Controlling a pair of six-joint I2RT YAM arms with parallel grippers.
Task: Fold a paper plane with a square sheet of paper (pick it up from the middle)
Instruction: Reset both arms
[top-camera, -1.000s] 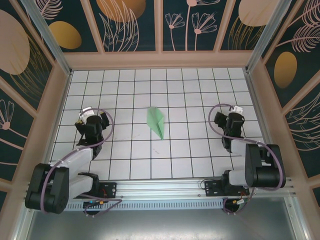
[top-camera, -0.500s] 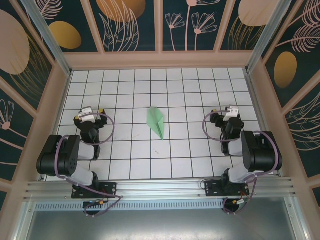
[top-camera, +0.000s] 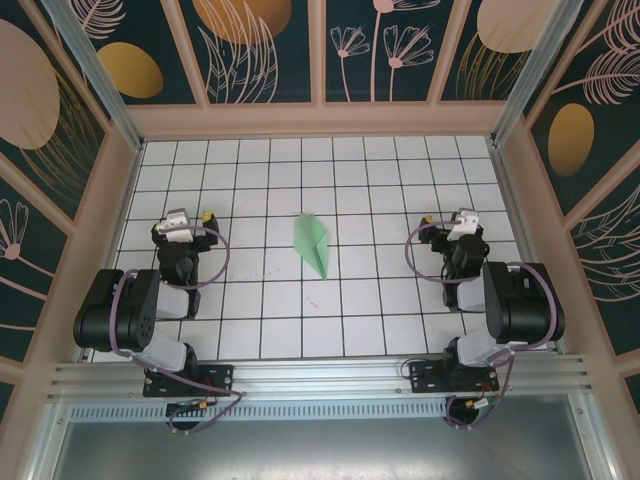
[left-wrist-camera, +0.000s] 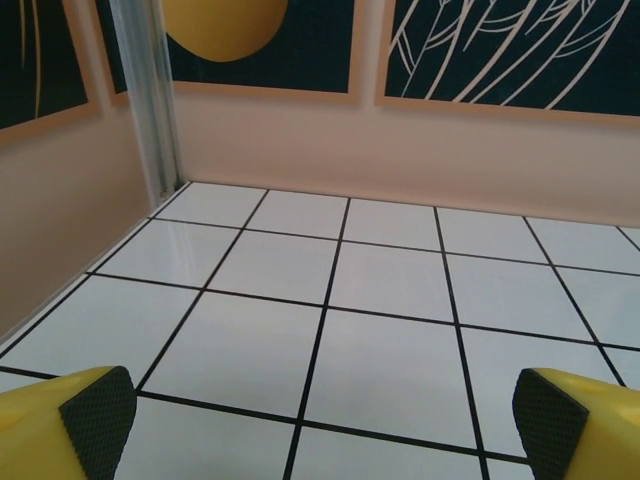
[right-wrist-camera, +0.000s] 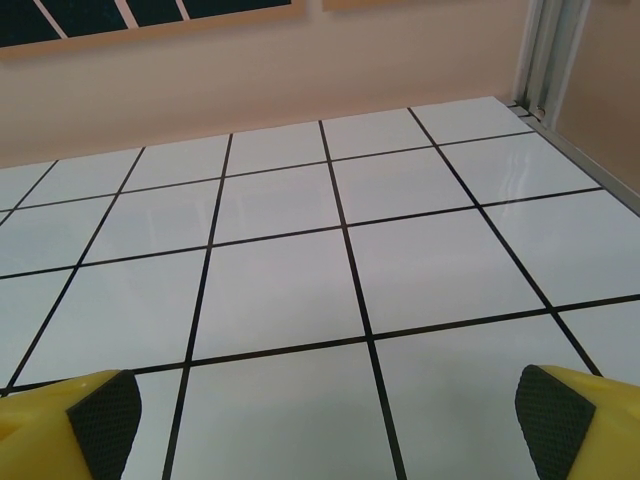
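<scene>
The square sheet of paper lies folded into a slim, pointed, pale mint-green paper plane on the white grid table, its tip toward the near edge. Nothing touches it. My left gripper hovers over the table about three grid squares left of the plane. It is open, its yellow fingers spread wide over bare tiles, with the left gripper holding nothing. My right gripper sits about three squares right of the plane, also open. Its fingers frame bare tiles, and the right gripper is empty too.
Peach walls with dark leaf-pattern panels enclose the table on three sides. An aluminium post stands in the far left corner. A metal rail carrying both arm bases runs along the near edge.
Both arms have risen slightly. The left gripper has shifted slightly away from the near edge. The right gripper's fingers have spread wider. The plane has not moved.
</scene>
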